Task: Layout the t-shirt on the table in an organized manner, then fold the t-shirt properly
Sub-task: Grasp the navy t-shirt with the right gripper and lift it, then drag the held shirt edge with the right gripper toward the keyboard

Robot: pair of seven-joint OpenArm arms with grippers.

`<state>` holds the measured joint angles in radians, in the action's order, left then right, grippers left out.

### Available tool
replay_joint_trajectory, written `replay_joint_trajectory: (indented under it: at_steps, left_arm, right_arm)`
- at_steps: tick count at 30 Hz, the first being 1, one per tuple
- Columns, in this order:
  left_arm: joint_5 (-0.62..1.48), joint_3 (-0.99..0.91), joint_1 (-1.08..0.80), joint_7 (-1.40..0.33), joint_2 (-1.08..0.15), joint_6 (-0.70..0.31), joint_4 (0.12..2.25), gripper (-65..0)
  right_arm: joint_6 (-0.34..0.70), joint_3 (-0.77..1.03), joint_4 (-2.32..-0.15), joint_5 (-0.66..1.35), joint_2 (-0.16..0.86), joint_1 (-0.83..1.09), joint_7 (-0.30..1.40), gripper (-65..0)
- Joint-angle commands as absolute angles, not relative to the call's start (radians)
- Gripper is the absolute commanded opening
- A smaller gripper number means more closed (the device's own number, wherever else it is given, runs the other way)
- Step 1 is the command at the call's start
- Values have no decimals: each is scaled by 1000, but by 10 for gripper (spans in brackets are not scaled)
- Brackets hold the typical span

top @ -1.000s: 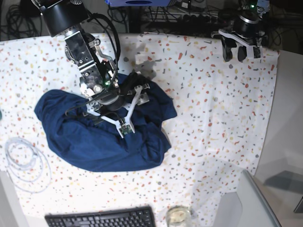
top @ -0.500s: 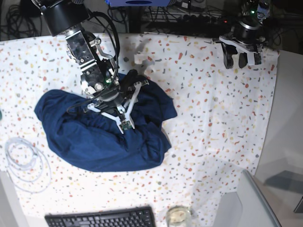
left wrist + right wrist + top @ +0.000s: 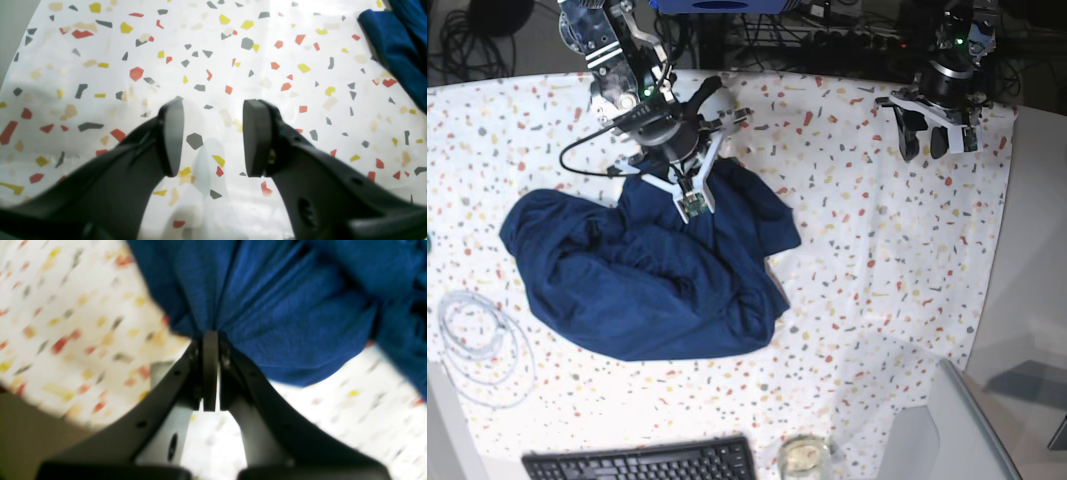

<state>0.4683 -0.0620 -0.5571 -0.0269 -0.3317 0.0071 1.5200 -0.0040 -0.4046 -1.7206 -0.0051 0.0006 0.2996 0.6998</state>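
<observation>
My right tool (image 3: 210,340) is clenched on a pinch of the t-shirt (image 3: 642,285), fabric fanning out from its tips in the right wrist view. From the base view, the shirt lies crumpled on the bench (image 3: 877,260) toward nine o'clock, its gripped edge drawn up toward twelve. My left tool (image 3: 213,133) hangs released over bare speckled cloth at about one o'clock, well apart from the shirt.
</observation>
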Motion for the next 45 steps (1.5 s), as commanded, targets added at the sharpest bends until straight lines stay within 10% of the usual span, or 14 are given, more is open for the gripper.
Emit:
replay_joint_trajectory:
  at_steps: [1, 8, 16, 28, 45]
  left_arm:
    - [467, -68, -556, -4, -341, 5, 1532, -370]
    - [466, -67, -526, -4, -341, 5, 1512, -383]
    - [466, -74, -521, -4, -346, 5, 1511, -601]
    - [466, -76, -536, -5, -344, 5, 1511, -650]
    - [467, -122, -575, -4, -341, 5, 1454, -650]
  right_arm:
    - [-4, -414, -1751, 1, -4, 314, 685, -650]
    - [-8, -559, -1756, 1, 67, 363, 680, -650]
    - [-8, -496, -1867, 1, 97, 412, 685, -644]
    - [-5, -231, -1910, -2, 99, 243, 688, -99]
    - [-4, -309, -1758, -159, 286, 156, 789, -93]
